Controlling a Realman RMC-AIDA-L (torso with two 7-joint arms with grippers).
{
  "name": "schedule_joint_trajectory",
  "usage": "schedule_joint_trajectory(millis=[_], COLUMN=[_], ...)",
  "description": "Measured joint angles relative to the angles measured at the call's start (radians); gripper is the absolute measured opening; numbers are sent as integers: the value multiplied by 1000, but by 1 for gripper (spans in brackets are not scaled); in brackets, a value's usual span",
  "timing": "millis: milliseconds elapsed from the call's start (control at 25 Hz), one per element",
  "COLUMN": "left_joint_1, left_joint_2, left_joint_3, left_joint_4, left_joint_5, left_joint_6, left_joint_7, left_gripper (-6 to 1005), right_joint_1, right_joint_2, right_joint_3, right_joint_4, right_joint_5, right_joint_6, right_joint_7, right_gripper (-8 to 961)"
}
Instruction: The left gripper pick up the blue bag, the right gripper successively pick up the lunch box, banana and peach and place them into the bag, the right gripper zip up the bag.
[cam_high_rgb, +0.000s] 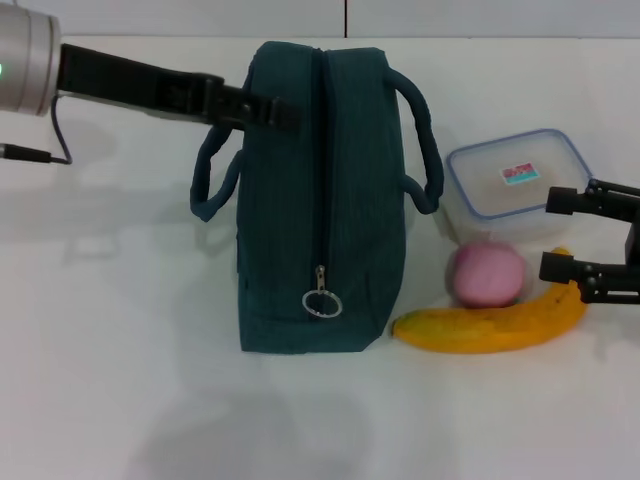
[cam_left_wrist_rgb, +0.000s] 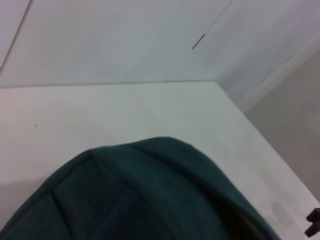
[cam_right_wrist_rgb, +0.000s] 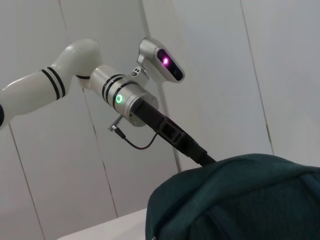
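One dark teal fabric bag (cam_high_rgb: 320, 200) stands upright on the white table (cam_high_rgb: 120, 350), long axis running away from the robot, zip line on top along that axis. The zip is open, with the slider and metal ring pull (cam_high_rgb: 322, 303) hanging at the near end. Two loop handles, one on each side.

Left gripper (cam_high_rgb: 270, 112): black fingers reach the bag's far upper edge, above the left handle (cam_high_rgb: 212, 180); whether they are spread or clamped, cannot tell.

Right gripper (cam_high_rgb: 558, 233): fingers parted, gripping nothing, well to the right of the bag. One clear plastic lunch box with a blue rim (cam_high_rgb: 515, 183) lies just beyond its fingertips. One pink peach (cam_high_rgb: 486, 274) sits just left of the lower finger, touching one yellow banana (cam_high_rgb: 495, 326), whose long axis runs left-right, one end below the gripper.
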Motion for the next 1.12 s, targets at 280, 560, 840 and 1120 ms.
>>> schedule_joint_trajectory(millis=[280, 560, 840, 1120], left_joint_1=[-47, -57, -58, -58], left_joint_2=[-6, 4, 17, 19], left_joint_3=[22, 35, 34, 34], left_joint_4=[-34, -35, -40, -52], left_joint_5=[75, 78, 76, 75], left_joint_6=[-3, -2, 2, 2], left_joint_7=[-50, -62, -62, -62], left_gripper=[826, 797, 627, 331], right_joint_1=[-24, -43, -53, -63], right_joint_2=[4, 2, -2, 0], right_joint_3=[1, 1, 1, 1], right_joint_4=[1, 10, 50, 72], right_joint_5=[0, -4, -4, -6], right_joint_6=[-1, -22, -32, -41], right_joint_7=[-15, -19, -39, -45], right_gripper=[815, 815, 816, 816])
